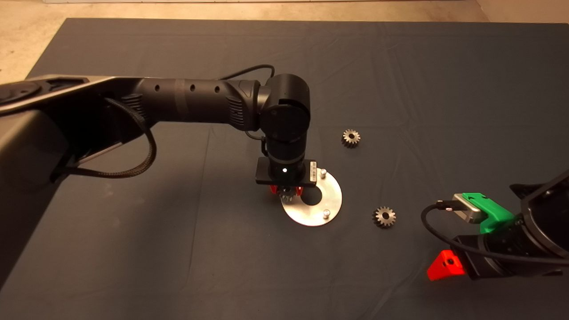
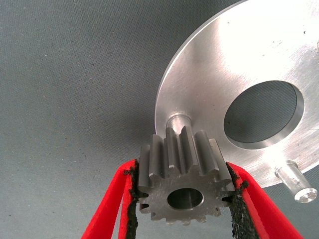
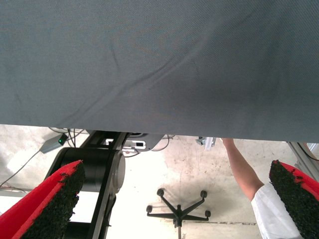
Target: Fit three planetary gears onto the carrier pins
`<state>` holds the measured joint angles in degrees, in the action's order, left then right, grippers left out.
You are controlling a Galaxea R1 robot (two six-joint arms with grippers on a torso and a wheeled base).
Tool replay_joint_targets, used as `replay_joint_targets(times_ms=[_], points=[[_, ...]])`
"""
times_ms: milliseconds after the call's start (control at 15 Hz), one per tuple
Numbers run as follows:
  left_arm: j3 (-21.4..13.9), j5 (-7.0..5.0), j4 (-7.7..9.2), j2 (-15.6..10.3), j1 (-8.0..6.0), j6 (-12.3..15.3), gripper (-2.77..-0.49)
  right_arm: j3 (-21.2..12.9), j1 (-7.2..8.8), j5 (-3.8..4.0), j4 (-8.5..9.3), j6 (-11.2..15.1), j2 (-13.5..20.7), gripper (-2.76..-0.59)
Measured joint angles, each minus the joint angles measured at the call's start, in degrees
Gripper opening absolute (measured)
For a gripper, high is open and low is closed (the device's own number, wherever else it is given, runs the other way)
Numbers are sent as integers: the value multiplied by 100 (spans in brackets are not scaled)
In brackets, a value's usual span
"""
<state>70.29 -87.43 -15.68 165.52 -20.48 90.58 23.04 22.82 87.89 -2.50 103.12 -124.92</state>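
My left gripper [image 1: 286,191] hangs over the left rim of the shiny round disc [image 1: 332,195] and is shut on one planetary gear [image 2: 182,191]. In the left wrist view the gear is pinched between the red fingers [image 2: 112,204], its bore facing the camera. It hovers just above and short of one carrier pin [image 2: 178,121]. A second pin [image 2: 295,184] stands past the big centre hole [image 2: 263,115]. From above, two pins [image 1: 323,172] [image 1: 326,213] show; the third is hidden under the gripper. Two loose gears [image 1: 350,138] [image 1: 384,217] lie on the mat to the disc's right.
My right gripper [image 1: 446,266] rests at the mat's lower right edge, open [image 3: 172,209] and holding nothing. Its wrist view shows the mat [image 3: 159,64], the floor beyond, a chair base [image 3: 177,211] and a person's arm [image 3: 244,172].
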Motion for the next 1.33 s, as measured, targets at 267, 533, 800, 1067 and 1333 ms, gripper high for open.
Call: replay_joint_targets(times_ms=[267, 533, 800, 1067, 1333], points=[[0, 0, 0, 0, 0, -1, -227, 0, 0, 0, 0, -1, 0, -60], [0, 0, 0, 2, 0, -1, -227, 0, 0, 0, 0, -1, 0, -60], [0, 0, -2, 2, 0, -4, -227, 0, -4, 0, 0, -1, 0, -60], [0, 0, 0, 2, 0, -1, -227, 0, -11, 0, 0, -1, 0, -60], [0, 0, 0, 2, 0, -4, -227, 0, -11, 0, 0, -1, 0, -60]])
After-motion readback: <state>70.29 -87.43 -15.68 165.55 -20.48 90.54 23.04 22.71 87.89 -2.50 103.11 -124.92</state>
